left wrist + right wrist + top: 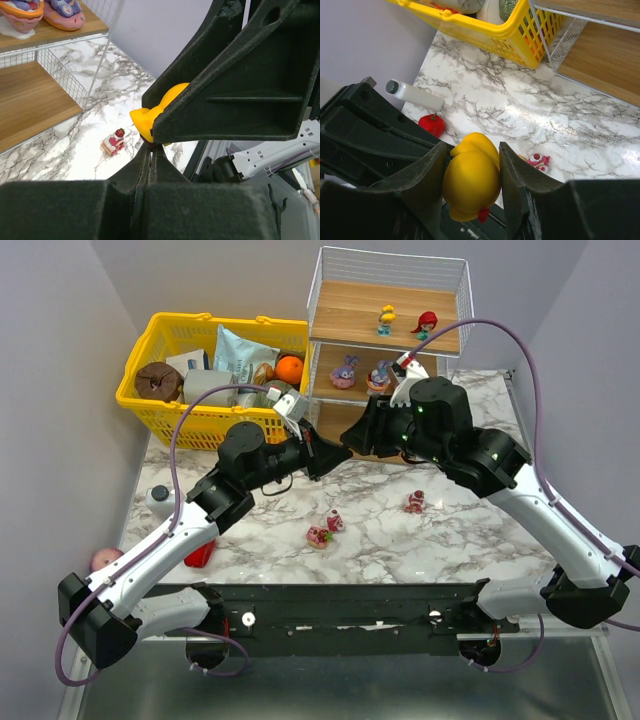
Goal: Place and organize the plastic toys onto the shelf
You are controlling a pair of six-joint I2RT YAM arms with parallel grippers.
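Note:
A yellow toy (pixel 472 177) is clamped between the fingers of my right gripper (pixel 472 147), above the table in front of the shelf's (pixel 390 302) bottom tier. My left gripper (pixel 151 146) meets it tip to tip, jaws pressed together on the toy's dark red end; the yellow toy (pixel 160 107) sits just beyond its tips. Two dolls (pixel 386 318) stand on the top board, and bunny figures (pixel 345 372) are on the middle one. Three small pink-red toys lie on the table (pixel 414 502) (pixel 334 522) (pixel 318 536).
A yellow basket (pixel 150 405) full of items stands left of the shelf. A white bottle (pixel 160 498), a red pepper (pixel 200 555) and a pink ball (pixel 103 559) lie at the left. One small toy (pixel 538 161) lies under my right gripper.

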